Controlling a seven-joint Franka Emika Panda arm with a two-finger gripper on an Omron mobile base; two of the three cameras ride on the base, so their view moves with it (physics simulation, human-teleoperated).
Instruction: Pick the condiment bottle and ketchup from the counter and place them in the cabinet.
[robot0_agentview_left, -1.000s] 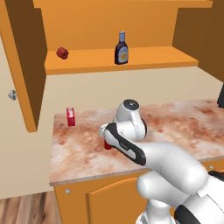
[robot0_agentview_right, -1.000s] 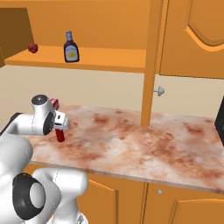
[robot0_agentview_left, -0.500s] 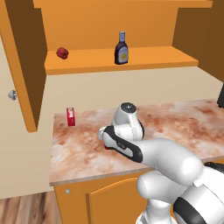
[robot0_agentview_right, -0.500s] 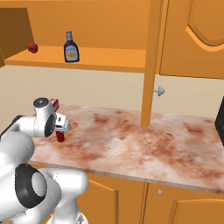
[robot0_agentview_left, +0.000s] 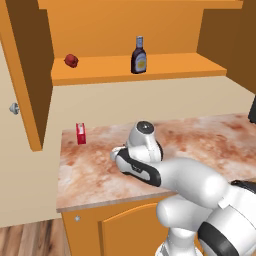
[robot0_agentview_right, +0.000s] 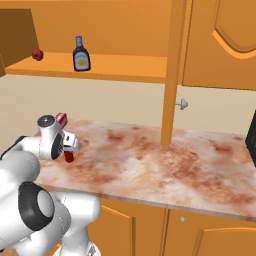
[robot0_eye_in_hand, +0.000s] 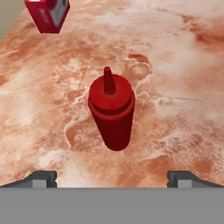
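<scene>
While the condiment bottle (robot0_agentview_left: 139, 55) already stands upright on the shelf of the cabinet (robot0_agentview_left: 150, 70), the ketchup (robot0_eye_in_hand: 111, 111) is not yet lifted, so I judge the task about half done. The red squeeze bottle stands upright on the table (robot0_eye_in_hand: 183, 78), nozzle up, on the marbled slab towards its left end, about midway between wall and front edge. In the hand view it sits centred between the two dark fingertips (robot0_eye_in_hand: 41, 178), which are spread wide to either side of it and well apart from its body, touching nothing. The end effector (robot0_agentview_right: 70, 145) is therefore released and empty, poised above and just short of the bottle; in the right base view the bottle's red body shows just under the wrist.

What is left, by my reading: come down around the bottle, close on it, lift it, and set it on the shelf.

As for containers, the cabinet is open, its tall side door (robot0_agentview_left: 22, 75) swung out with a small metal knob (robot0_agentview_left: 14, 108). On its shelf are the dark bottle, near the middle, and a small round red object (robot0_agentview_left: 71, 60) well apart from it towards the door. A small red-and-white carton (robot0_agentview_left: 80, 133) stands on the table near the wall, apart from the ketchup.
</scene>
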